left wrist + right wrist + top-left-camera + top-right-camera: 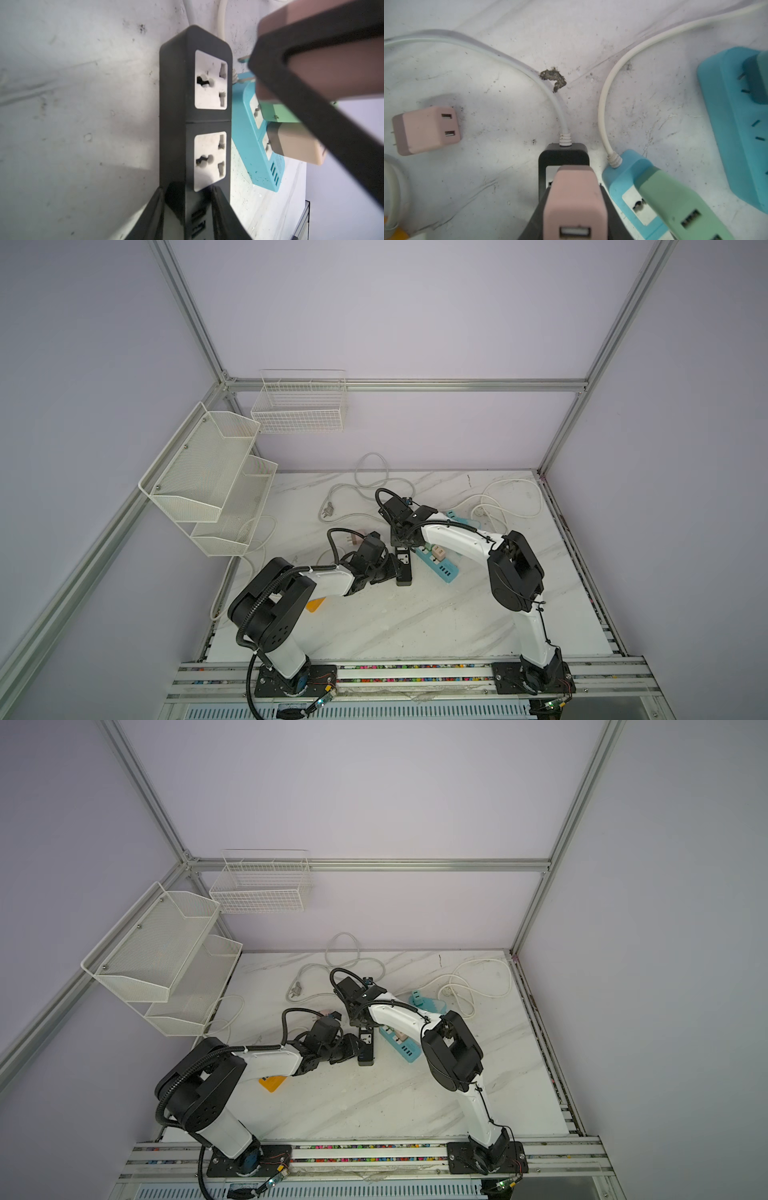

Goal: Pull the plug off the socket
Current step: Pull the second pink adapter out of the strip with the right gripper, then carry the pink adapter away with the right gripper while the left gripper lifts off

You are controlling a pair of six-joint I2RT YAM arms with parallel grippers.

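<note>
Closest in, my left gripper [190,195]: fingers narrowed to a slim gap and clamped across the near end of the black plastic two-socket power strip [174,104], pinning it flat on the white marbled tabletop [83,104]. Both its sockets show bare! Moving right, my right gripper [402,536] is squeezed tight on the pink square plastic USB plug [574,207], which hangs over the strip's far end with its prongs [247,79] out in open air. So I judge the pull itself done. Next call: carry the plug away to bare table, steering clear of the turquoise power strip [247,133] just to the right, then let go.
</note>
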